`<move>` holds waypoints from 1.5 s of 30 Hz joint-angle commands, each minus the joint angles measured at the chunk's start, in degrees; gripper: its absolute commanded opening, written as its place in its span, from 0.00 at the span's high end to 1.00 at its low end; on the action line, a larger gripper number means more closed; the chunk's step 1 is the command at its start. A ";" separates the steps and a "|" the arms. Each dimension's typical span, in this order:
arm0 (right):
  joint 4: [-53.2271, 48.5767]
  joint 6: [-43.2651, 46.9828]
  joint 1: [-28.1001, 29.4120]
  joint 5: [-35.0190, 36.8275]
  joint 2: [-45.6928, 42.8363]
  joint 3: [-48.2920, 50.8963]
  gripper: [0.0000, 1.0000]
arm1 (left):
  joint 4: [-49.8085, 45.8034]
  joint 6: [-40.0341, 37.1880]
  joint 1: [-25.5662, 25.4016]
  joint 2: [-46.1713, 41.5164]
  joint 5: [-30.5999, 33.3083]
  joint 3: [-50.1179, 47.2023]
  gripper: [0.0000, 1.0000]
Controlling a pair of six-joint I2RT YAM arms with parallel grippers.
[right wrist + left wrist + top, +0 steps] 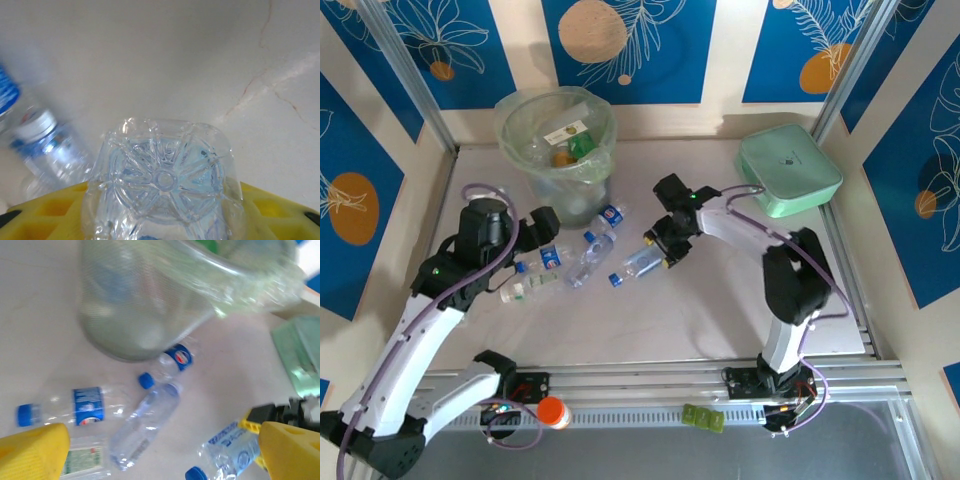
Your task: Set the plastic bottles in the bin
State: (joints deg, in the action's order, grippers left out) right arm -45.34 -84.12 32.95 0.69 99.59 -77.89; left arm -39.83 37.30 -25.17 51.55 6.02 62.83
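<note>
The bin [557,140], a tall pale-green round one with a clear liner, stands at the back left with bottles inside. Several clear plastic bottles lie in front of it: one with a blue label [610,215], a plain one [590,258], another blue-labelled one [548,258] and a green-labelled one [525,290]. My left gripper [545,235] hovers open above them, closest to a blue-labelled bottle. My right gripper [660,252] is shut on a blue-capped bottle [640,262] just off the table. That bottle's squeezed base [165,180] shows between the yellow fingers [280,210].
A flat mint-green case [788,170] sits at the back right. An orange-capped item [552,412] and a small green object [702,418] rest on the near rail. Bare table stretches toward the front.
</note>
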 commanded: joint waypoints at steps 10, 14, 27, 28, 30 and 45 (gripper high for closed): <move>4.29 16.56 -3.79 2.78 -25.33 6.87 0.50 | 6.79 -17.58 -14.73 14.05 -24.35 10.27 0.01; 5.56 19.43 -4.89 -1.03 -29.37 7.35 0.50 | 7.41 -20.34 -18.98 19.67 -25.25 12.85 0.01; 5.87 23.62 -5.18 -7.88 -34.75 7.40 0.50 | 9.78 -23.85 -23.70 30.19 -28.74 17.58 0.01; 5.88 23.80 -5.18 -8.40 -34.97 7.40 0.50 | 9.86 -23.90 -23.62 30.61 -28.76 17.67 0.01; 5.96 24.16 -5.11 -9.31 -35.25 7.40 0.50 | 10.27 -23.64 -23.71 31.17 -29.75 17.75 0.03; 7.40 24.53 -3.69 -9.35 -35.79 8.32 0.49 | 13.35 -22.94 -24.01 31.36 -33.09 17.29 0.45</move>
State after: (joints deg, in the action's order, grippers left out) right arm -38.96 -60.31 28.49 -7.35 64.60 -70.22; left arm -28.71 15.59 -48.62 83.74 -24.86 78.70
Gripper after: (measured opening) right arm 0.519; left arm 0.569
